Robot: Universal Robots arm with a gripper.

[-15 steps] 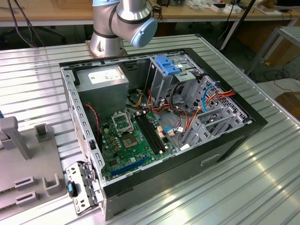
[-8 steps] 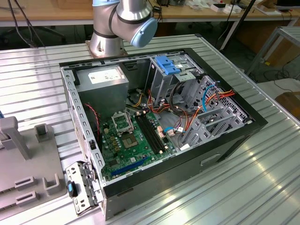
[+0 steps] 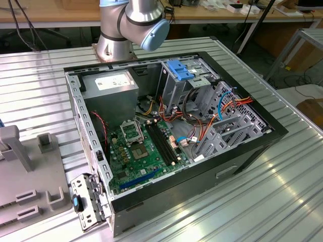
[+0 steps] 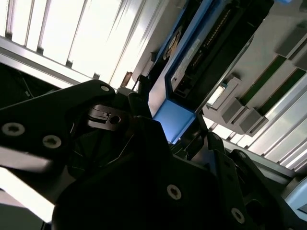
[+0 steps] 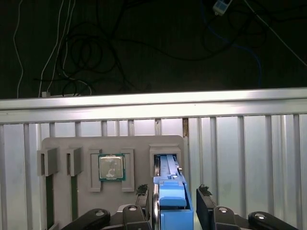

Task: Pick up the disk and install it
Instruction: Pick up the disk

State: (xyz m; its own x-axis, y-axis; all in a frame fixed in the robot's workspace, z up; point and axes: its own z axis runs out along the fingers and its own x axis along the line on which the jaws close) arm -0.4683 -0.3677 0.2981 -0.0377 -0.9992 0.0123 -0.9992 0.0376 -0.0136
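1. The disk (image 5: pixel 170 189) stands on edge in a slot of a grey fixture tray (image 5: pixel 144 143), its bright blue rail facing the camera in the first wrist view. In the second wrist view its blue end (image 4: pixel 173 119) shows close up, with the dark body running away behind it.
2. The gripper (image 5: pixel 172 203) straddles the disk, with dark gripper parts on either side of the blue rail. Whether it is clamped on the disk or released cannot be told.
3. Just beside the disk's slot, a processor chip (image 5: pixel 112 167) lies flat in a square recess of the same tray.
4. The tray rests on a ribbed metal table (image 5: pixel 249 153). Beyond the table's edge, loose cables (image 5: pixel 86 52) lie on a dark floor.
5. In the exterior view the tray (image 3: pixel 20 166) sits at the exterior view's left, near an open computer case (image 3: pixel 272 133) that lies on its side on the table (image 3: pixel 262 201).
6. Inside the case are a green motherboard (image 3: pixel 136 151), a grey power-supply box (image 3: pixel 108 85) and a blue bracket (image 3: pixel 180 69) on the metal drive cage.
7. The arm (image 3: pixel 133 22) rises from the table behind the case.
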